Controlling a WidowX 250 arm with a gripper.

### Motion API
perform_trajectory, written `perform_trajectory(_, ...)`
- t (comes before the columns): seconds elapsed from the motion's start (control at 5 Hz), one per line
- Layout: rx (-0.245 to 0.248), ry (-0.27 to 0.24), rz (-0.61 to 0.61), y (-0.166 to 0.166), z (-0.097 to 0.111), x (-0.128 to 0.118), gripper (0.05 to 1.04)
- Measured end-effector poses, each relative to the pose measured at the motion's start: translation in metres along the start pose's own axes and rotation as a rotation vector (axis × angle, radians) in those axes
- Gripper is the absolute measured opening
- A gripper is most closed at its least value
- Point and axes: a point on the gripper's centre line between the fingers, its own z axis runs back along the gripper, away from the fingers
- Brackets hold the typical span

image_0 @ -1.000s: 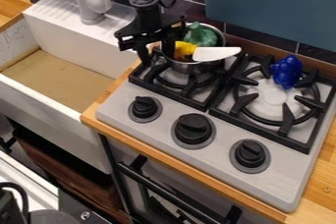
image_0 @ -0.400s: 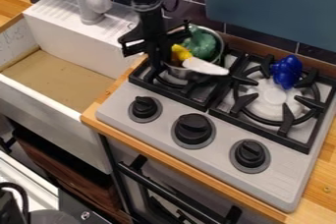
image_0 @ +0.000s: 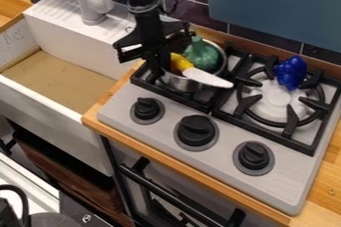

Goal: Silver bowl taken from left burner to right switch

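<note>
My gripper [image_0: 158, 66] points down at the left side of the silver bowl [image_0: 183, 84], its fingers closed together on the bowl's left wall. The bowl is over the left burner [image_0: 208, 91], shifted toward its front left. A green object [image_0: 202, 54] and a yellow and white utensil [image_0: 208, 78] are in the bowl; the white end sticks out over the rim to the right. The right switch [image_0: 254, 155] is a black knob at the front right of the stove.
A blue toy [image_0: 291, 72] rests on the right burner [image_0: 299, 107]. Two more knobs, left [image_0: 146, 110] and middle [image_0: 196, 130], line the stove's front. The sink [image_0: 60, 79] lies to the left, with a grey faucet [image_0: 90, 2] behind it.
The gripper's fingers have come together on the bowl's left side. The bowl has moved a little toward the front left, and the utensil in it has swung toward the front.
</note>
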Motion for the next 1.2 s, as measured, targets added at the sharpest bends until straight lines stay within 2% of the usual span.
perform_trajectory(0.2,0.003,0.031,0.005,-0.006,0.008,-0.012,0.060)
perform_trajectory(0.4,0.001,0.030,0.019,-0.006,0.006,-0.030,0.057)
perform_trajectory(0.6,0.004,0.016,0.048,-0.007,-0.005,-0.052,0.056)
perform_trajectory(1.0,-0.043,0.032,0.037,-0.017,-0.012,-0.079,0.056)
perform_trajectory(1.2,-0.044,0.048,0.034,-0.018,-0.013,-0.085,0.056)
